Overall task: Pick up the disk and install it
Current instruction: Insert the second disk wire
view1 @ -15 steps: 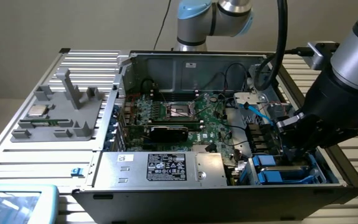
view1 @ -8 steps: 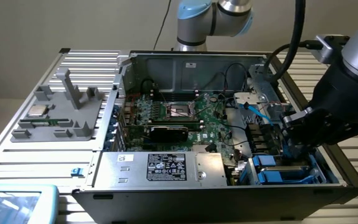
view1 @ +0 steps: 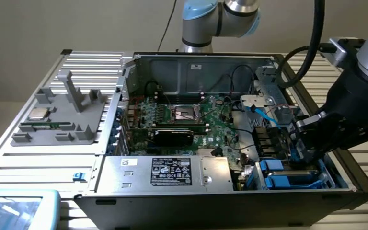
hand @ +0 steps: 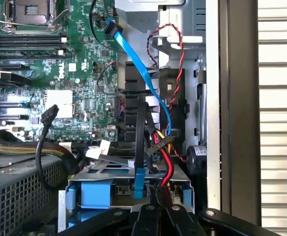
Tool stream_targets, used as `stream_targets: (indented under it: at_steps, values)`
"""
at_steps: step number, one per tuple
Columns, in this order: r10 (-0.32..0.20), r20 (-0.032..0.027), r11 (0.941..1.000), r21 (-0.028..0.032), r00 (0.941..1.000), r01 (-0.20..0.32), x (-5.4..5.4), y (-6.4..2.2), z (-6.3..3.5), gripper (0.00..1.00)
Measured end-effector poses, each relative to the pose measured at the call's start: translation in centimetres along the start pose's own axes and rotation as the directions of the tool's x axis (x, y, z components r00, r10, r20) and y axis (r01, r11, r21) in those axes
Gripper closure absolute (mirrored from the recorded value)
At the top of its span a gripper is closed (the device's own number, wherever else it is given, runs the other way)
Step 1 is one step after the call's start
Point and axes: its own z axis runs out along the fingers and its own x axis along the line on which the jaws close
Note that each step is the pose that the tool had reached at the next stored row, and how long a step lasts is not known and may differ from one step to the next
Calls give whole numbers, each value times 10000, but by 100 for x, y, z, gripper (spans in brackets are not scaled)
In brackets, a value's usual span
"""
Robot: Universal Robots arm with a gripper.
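The disk's bright blue frame (view1: 286, 181) lies in the drive bay at the front corner of the open computer case, on the exterior view's right. In the wrist view the same blue frame (hand: 96, 192) sits inside the metal cage (hand: 79, 181), and cables cover the drive's face. My gripper (view1: 306, 163) hangs low over that bay, just above the blue frame. Its black fingers (hand: 145, 221) are pressed together close to the cage's edge, and I see nothing between them.
A grey power supply box with a black label (view1: 165, 172) fills the case front beside the bay. A blue data cable (hand: 138, 64) and red and black wires (hand: 175, 59) hang over the cage. The motherboard (view1: 190, 120) lies behind. A grey fixture (view1: 63, 120) holding a small processor chip (view1: 39, 113) stands outside at the exterior view's left.
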Motion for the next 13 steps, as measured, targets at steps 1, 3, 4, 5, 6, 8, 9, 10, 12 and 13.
stream_targets:
  at_steps: [1,3,4,5,6,8,9,10,12,13]
  values:
    - [0,0,10000,1,10000,0,-2,-1,14,89]
    - [1,0,10000,1,10000,-1,-5,-2,46,89]
    - [-1,0,10000,3,10000,1,-7,-2,59,89]
    - [0,0,10000,8,10000,0,-9,-2,71,89]
    - [0,0,10000,15,10000,0,-10,-3,81,89]
    - [1,0,10000,17,10000,-1,-14,-4,105,89]
    - [0,0,10000,13,10000,0,-16,-4,120,89]
    - [0,1,10000,7,10000,0,-17,-4,131,89]
    - [0,0,10000,10,10000,0,-17,-3,130,89]
    - [1,-2,10000,15,10000,-1,-17,-1,118,89]
